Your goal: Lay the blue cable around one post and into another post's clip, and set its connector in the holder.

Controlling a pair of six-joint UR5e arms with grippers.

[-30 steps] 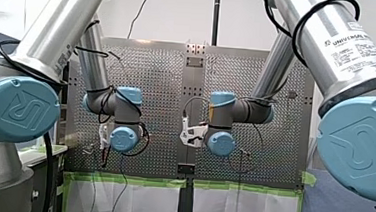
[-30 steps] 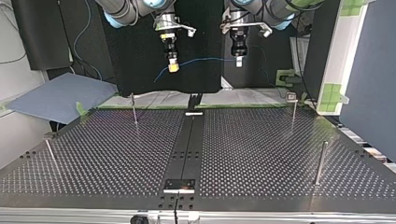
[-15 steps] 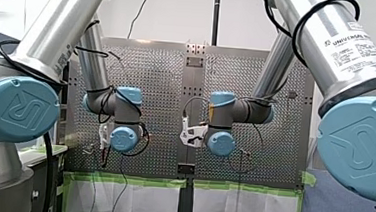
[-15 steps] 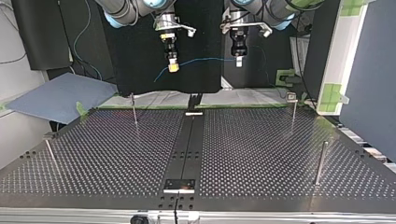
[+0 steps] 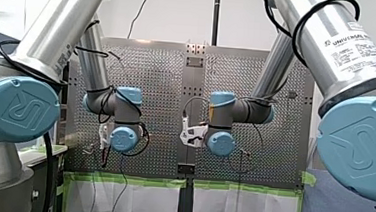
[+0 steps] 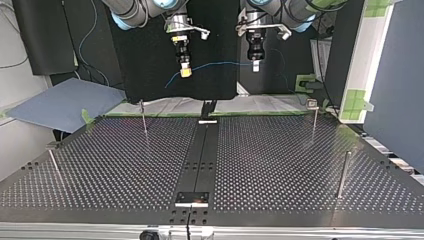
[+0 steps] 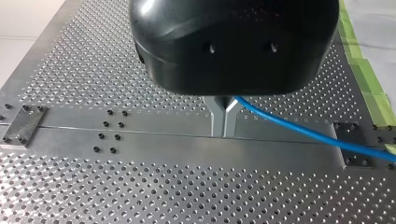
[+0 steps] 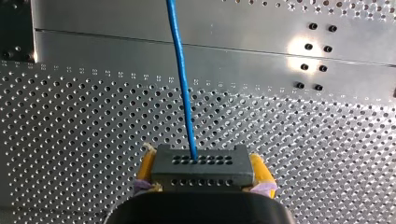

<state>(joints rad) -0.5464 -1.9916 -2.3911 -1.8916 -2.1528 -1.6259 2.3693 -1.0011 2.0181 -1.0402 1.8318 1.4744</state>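
Right hand [image 6: 185,73] clamps the connector [image 8: 203,167], left hand [image 6: 255,66] the blue cable [image 6: 220,63] stretched nearly level between them.

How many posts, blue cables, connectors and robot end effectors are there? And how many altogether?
Posts: 4
Blue cable: 1
Connector: 1
End effectors: 2
Total: 8

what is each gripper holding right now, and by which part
My right gripper holds the connector by its two side faces. My left gripper is shut on the blue cable itself, away from the connector.
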